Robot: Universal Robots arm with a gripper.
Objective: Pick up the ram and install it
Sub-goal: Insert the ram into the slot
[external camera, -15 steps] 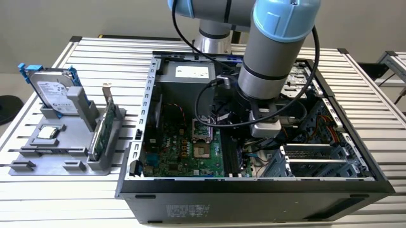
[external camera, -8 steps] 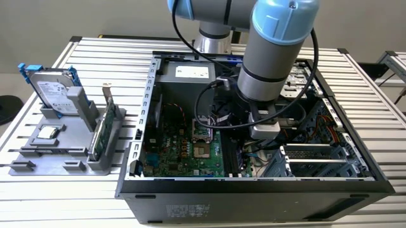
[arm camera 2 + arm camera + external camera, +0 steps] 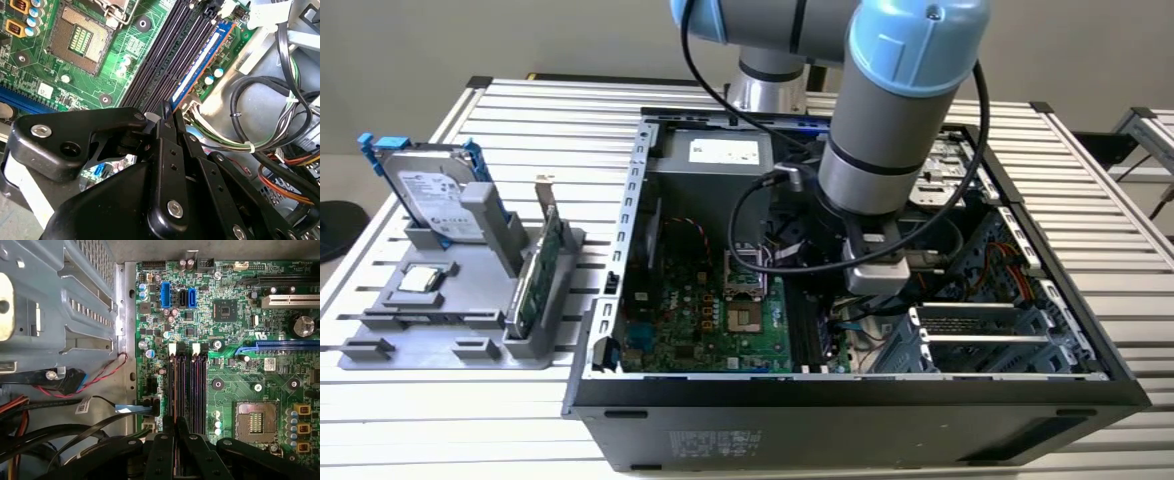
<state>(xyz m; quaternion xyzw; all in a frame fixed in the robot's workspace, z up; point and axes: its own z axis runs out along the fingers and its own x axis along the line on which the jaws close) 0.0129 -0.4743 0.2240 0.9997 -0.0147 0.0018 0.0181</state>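
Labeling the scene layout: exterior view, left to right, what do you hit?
Hard drive standing in the grey holder → green card upright in the same holder → open computer case → motherboard → robot arm reaching down into the case → drive cage.

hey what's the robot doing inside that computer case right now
The robot arm has reached down into the open computer case, and its gripper sits low over the memory slots on the motherboard. The ram appears to be standing in the outermost slot, with the gripper's fingers closed together at its end. Off to the exterior view's left, a grey holder carries a hard drive and a green card.
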